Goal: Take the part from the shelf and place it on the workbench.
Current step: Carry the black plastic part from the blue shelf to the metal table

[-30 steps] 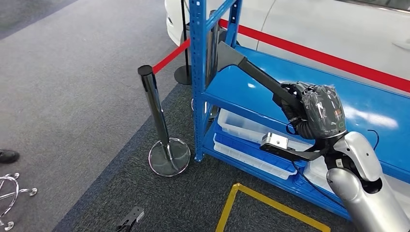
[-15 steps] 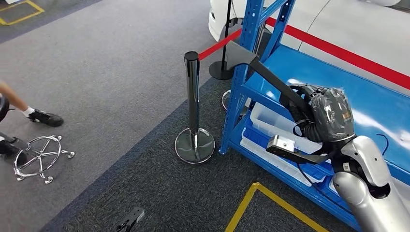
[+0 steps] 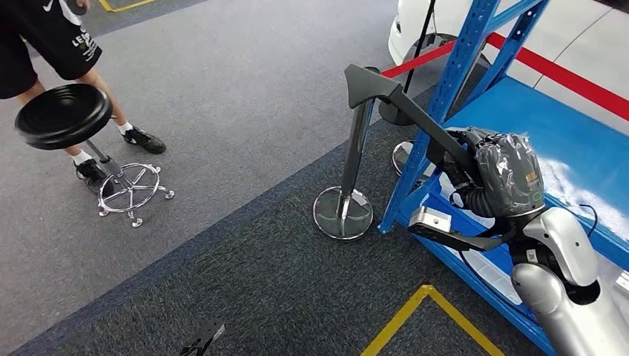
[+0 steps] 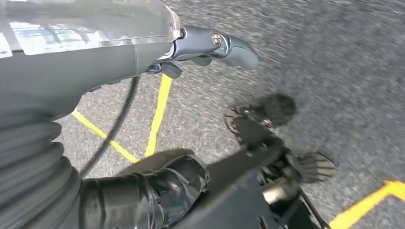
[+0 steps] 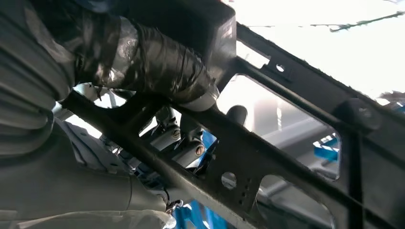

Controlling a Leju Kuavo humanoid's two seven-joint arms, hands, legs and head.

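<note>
Both hands accounted for: my right hand (image 3: 498, 174) is clamped on the long black part (image 3: 404, 111), held clear of the blue shelf (image 3: 475, 59) above the stanchion (image 3: 354, 159), while my left hand (image 4: 143, 52) hangs empty, fingers apart.

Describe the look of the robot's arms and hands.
The right arm has a glossy silver shell, with thin black cables running beside it. The right hand is dark grey under clear plastic wrap, with a ribbed grey wrist cover. The left hand is grey, with a black-taped thumb.
</note>
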